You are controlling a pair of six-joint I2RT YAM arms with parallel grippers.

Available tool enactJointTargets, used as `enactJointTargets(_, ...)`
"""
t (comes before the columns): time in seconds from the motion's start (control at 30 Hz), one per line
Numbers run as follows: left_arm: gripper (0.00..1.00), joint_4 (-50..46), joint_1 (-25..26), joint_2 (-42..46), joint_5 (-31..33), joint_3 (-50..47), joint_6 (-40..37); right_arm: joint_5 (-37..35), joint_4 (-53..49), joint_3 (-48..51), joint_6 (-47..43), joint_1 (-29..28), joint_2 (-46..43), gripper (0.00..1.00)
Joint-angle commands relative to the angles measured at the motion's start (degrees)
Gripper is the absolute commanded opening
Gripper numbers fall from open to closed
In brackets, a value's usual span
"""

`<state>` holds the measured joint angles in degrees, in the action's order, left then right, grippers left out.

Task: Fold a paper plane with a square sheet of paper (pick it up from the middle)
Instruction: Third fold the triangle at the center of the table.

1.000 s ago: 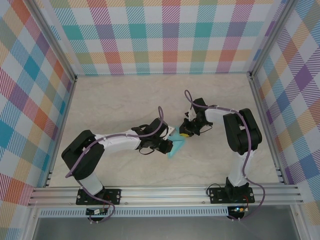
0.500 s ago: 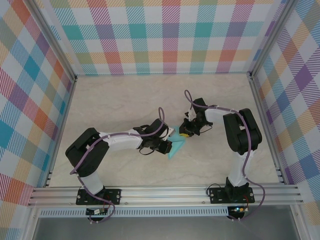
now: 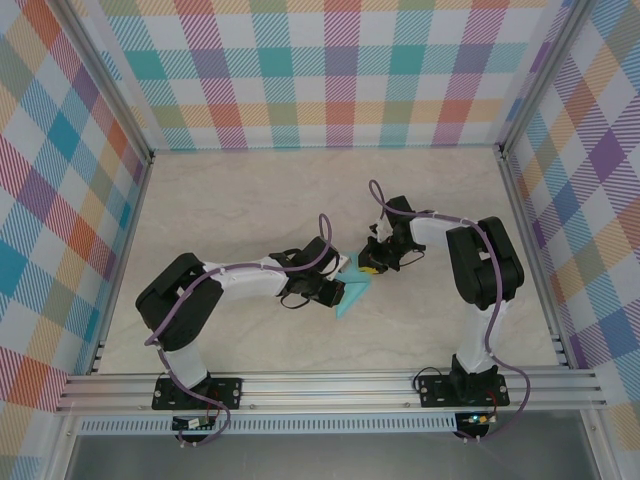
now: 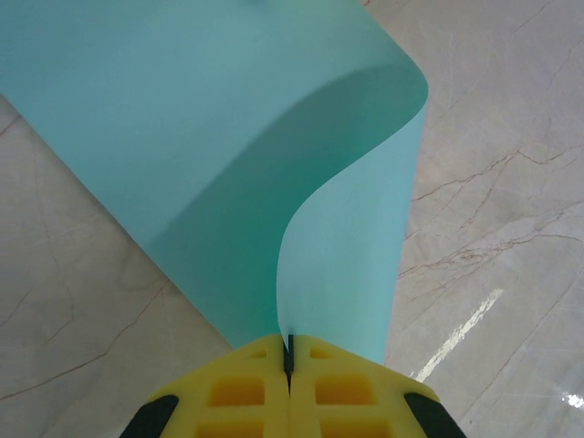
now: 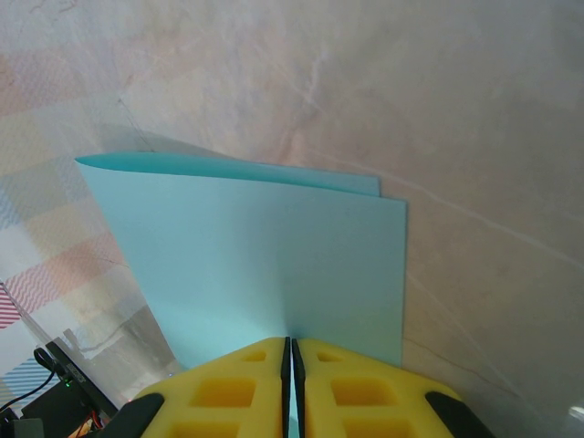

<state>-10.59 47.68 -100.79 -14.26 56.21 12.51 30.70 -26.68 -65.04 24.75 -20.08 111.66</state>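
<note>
Left jaws closed and right jaws slightly open on paper plane [image 3: 350, 300], spanning between them

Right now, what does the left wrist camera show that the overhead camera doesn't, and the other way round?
Left wrist: up close, the left hand is shut on the cyan paper, whose fold bulges in a soft, uncreased curve. Overhead: the right hand rests slightly open on the sheet, the two hands meeting mid-table, with plaid walls around. Shared: the paper, the left hand and the marble table.
</note>
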Motion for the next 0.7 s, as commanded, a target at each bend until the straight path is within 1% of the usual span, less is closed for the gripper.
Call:
enactJointTargets(0.0,0.0,-1.88,-0.76,-0.81,1.16,1.67,-0.56,-1.17,-1.93,1.36,-0.69,0.14,-0.02,0.13)
enactJointTargets(0.67,0.01,-2.6,-0.81,-3.57,1.52,2.76,0.06,-1.08,-1.94,1.41,-0.33,0.12,-0.1,0.15)
